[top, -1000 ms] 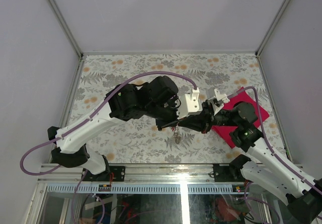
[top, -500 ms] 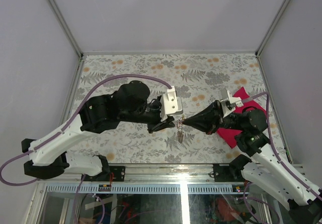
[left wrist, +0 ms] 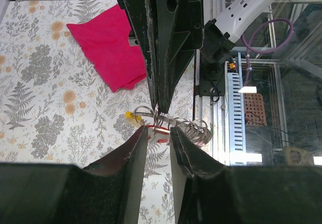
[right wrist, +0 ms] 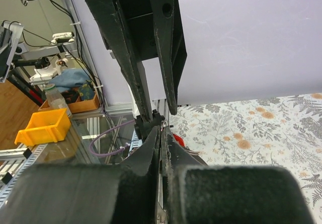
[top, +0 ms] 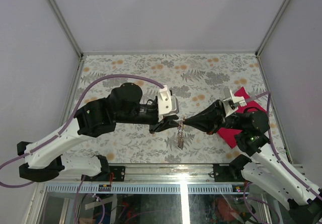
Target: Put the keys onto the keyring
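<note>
Floral-patterned worktop [top: 126, 68] is filling the enclosure floor, with a magenta cloth [left wrist: 108, 43] lying at its right side.

1. Orientation. The keyring [top: 179, 125] is hanging above the worktop between the two arms, at the tips of the right fingers [top: 193, 121]. Its chain [top: 180, 141] is trailing below it, so the long axis is running down the overhead picture toward the near edge. In the left wrist view a yellow key [left wrist: 130, 116] is sticking out on one side of the ring and a red key [left wrist: 159, 129] is sitting beneath it. A black key cannot be made out.

2. Change. A second ago the left arm was crowding over the right wrist with its fingers closed. It is now standing back to the left, and the fingers have parted.

3. Fingers. The left fingers [left wrist: 136, 153] are standing slightly spread, tips just beside the ring and gripping nothing. Whether they are grazing the red key cannot be told. The right fingers are pressed together, pinching the keyring's wire.
</note>
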